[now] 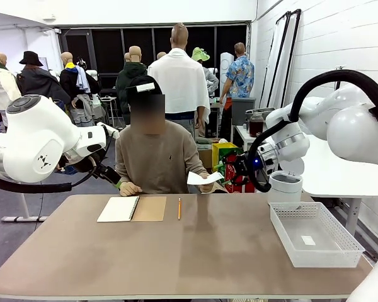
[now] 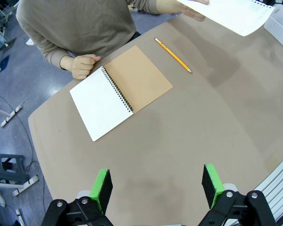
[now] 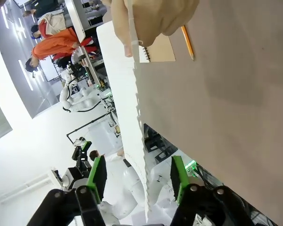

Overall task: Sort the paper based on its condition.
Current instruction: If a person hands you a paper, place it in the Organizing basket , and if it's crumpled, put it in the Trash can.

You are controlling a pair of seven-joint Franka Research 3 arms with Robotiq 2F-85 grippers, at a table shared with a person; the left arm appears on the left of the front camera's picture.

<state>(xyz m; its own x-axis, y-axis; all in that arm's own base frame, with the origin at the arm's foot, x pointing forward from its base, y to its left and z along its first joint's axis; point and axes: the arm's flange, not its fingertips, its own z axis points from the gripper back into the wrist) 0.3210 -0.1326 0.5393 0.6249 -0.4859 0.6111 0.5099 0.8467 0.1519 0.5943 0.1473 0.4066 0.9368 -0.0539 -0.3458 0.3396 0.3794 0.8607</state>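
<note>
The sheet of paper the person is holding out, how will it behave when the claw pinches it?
Probably floppy: the sheet is thin, seen edge-on inside the right claw. Likely very light, since one hand holds it up by an edge. Its notched edge may tear.

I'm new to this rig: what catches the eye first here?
At the table's far side the person's hand holds out a white paper sheet, its ragged edge between the right gripper's open fingers. An open notebook and a pencil lie near the far edge; a white basket sits at right.
</note>
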